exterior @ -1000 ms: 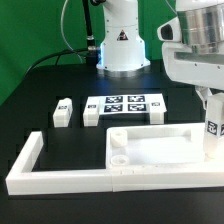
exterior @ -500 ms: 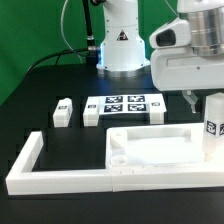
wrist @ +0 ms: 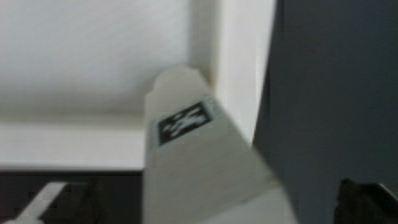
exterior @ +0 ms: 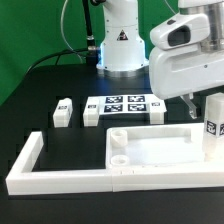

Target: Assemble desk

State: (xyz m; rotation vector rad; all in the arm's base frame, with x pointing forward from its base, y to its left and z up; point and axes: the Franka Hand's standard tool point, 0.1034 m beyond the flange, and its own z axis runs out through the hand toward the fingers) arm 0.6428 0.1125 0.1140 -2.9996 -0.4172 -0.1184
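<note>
Leg stands upright on desk top, between spread jaws of hand.

There is a big black table. It is flat and dark, and it shines a little on the exterior view's left. Behind it, on the far side and on the exterior view's left, is a plain green wall. A flat marker board lies on the table, near the middle. Long white bars make a frame along the near edge and up the left side. The light is bright and even.
</note>
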